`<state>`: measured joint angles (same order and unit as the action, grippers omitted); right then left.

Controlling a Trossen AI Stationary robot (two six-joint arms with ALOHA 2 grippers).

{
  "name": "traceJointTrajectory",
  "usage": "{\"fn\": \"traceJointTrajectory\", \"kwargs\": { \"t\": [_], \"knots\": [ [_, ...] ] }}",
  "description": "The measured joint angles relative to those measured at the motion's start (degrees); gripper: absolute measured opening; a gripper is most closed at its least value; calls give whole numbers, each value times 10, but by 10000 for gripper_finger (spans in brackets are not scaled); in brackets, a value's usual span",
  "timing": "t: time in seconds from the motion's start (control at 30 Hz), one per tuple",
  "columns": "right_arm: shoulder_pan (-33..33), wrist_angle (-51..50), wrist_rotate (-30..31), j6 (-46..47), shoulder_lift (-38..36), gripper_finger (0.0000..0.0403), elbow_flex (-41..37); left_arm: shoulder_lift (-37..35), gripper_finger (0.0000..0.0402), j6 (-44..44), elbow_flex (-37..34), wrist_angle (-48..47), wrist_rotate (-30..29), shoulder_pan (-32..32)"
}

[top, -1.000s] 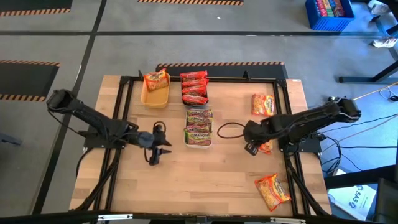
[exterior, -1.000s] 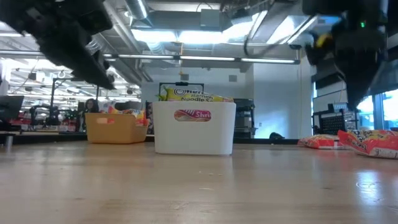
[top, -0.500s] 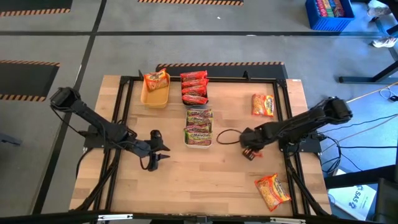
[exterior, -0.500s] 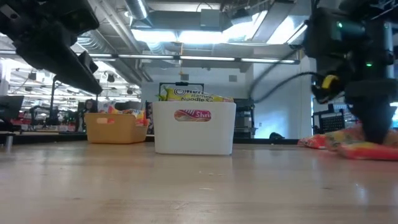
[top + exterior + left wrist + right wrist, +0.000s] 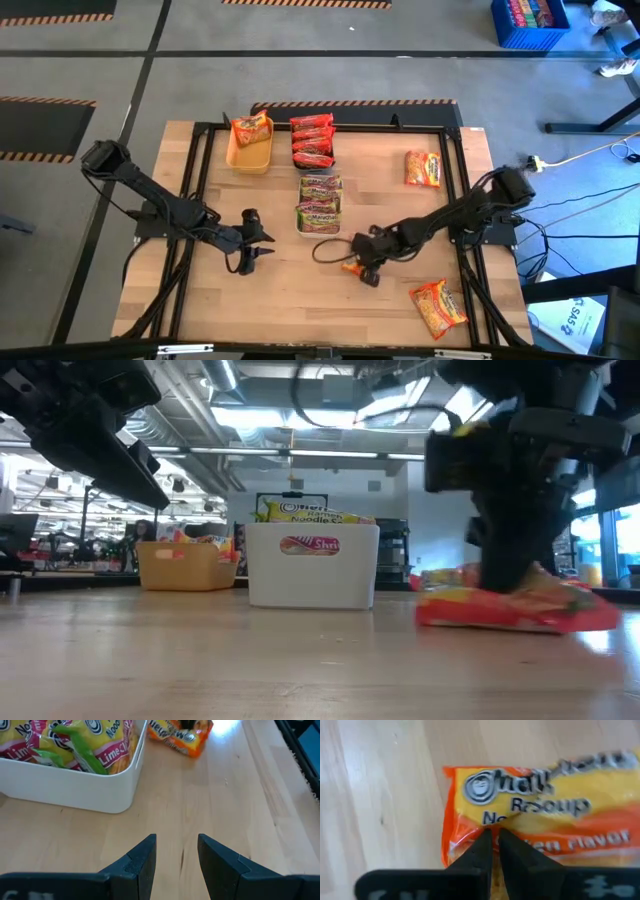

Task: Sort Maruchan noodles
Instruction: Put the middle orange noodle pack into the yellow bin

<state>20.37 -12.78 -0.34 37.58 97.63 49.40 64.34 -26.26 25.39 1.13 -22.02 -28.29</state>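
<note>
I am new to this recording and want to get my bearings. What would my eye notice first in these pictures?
First, the right gripper, stretched to the table's middle and shut on an orange-yellow noodle packet, which lies on the wood near the white tray of green-pink packets. Next, the left gripper waits open and empty on the white tray's other side. Two more orange-yellow packets lie loose on the right side of the table.

yellow tray (image 5: 249, 156), white tray (image 5: 312, 566), blue crate (image 5: 530, 23), wooden table (image 5: 290, 290)
</note>
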Motion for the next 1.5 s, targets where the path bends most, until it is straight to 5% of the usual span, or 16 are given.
{"fn": "traceJointTrajectory", "kwargs": {
  "t": [0.27, 0.53, 0.8, 1.1, 1.27, 1.5],
  "knots": [
    [49, -96, 102, -93, -2, 28, 115, 57, 137, 3, 0, 84, 0, -18],
    [119, -256, 199, 61, -37, 28, 81, 163, 137, 14, 1, 223, 9, -24],
    [126, -35, 197, 79, -9, 28, -23, 226, 137, 9, 1, 281, 21, -20],
    [126, 176, 178, -39, 114, 28, 31, 227, 137, -3, 1, 299, 27, -22],
    [136, 45, 182, -82, 114, 28, 102, 227, 138, -7, 1, 302, 21, -11],
    [155, -163, 359, 19, 26, 28, 95, 227, 171, -11, 1, 303, 2, -4]
  ]
}}
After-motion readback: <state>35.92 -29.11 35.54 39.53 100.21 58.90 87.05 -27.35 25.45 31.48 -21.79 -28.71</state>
